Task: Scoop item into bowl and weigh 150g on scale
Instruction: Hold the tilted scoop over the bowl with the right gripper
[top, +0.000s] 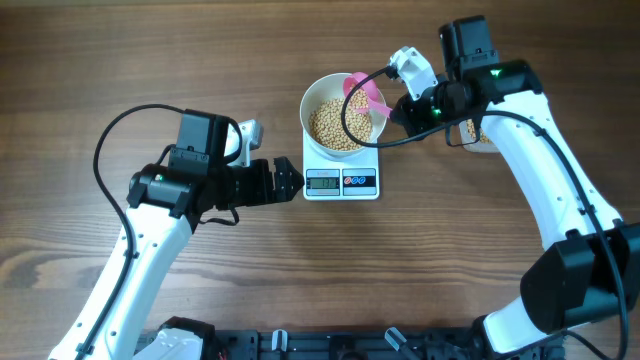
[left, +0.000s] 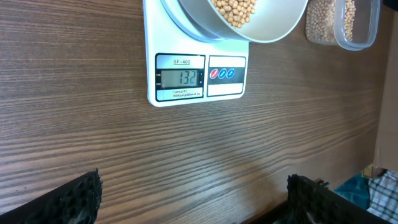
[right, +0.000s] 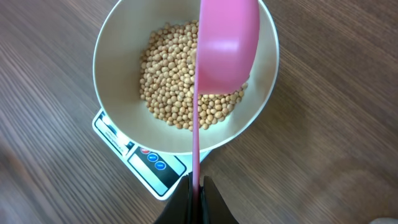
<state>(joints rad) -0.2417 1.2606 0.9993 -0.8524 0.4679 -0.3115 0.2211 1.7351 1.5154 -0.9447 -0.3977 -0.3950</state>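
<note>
Two robot arms flank a digital scale on a wooden table. On the left side of the table, the left gripper lies low and points at the scale's left edge without touching it. The left wrist view shows its jaws spread wide apart with only bare wood between them, and nothing is held.

The white scale stands near the table's middle, toward the far edge. Its display reads 132. A white bowl sits on the scale platform, and a mound of pale round beans covers its bottom.

A pink scoop hangs over the bowl's far right rim. From the right wrist camera, the scoop's head is above the beans on that side, and its thin handle runs straight back over the rim. Whether the head touches the beans cannot be told.

The right gripper reaches in from the right, just beside the bowl, with its jaws clamped together on the end of the scoop's handle.

Further right, toward the table's far right edge, a clear container holds more of the same beans. It is partly hidden under the right arm in the overhead view.
</note>
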